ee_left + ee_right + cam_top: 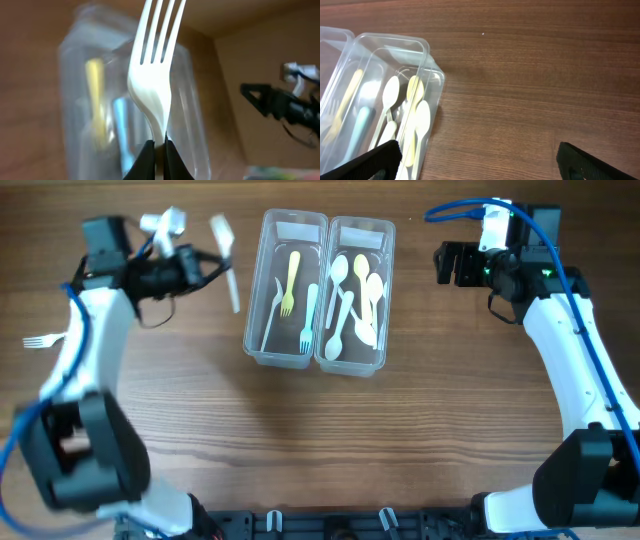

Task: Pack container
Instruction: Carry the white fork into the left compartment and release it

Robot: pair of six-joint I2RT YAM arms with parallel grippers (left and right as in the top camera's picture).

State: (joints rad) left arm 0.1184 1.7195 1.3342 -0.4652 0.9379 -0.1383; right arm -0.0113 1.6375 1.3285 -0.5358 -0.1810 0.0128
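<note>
1. Two clear boxes are sitting side by side mid-bench (pixel 330 440). Your left jaws are clamping shut on the handle of the white fork (pixel 152 85), its tines sticking out past the tips.
2. White fork is hanging just beside the fork container (pixel 293 218), off its left wall, not over it yet.
3. You should be carrying it over that box, not the spoon container (pixel 362 222). Line it up lengthwise with the yellow fork (pixel 291 280) and go low before releasing.
4. Right jaws are standing wide open, gripping nothing, well right of the boxes.
5. Spare fork (pixel 40 340) is waiting far left.
</note>
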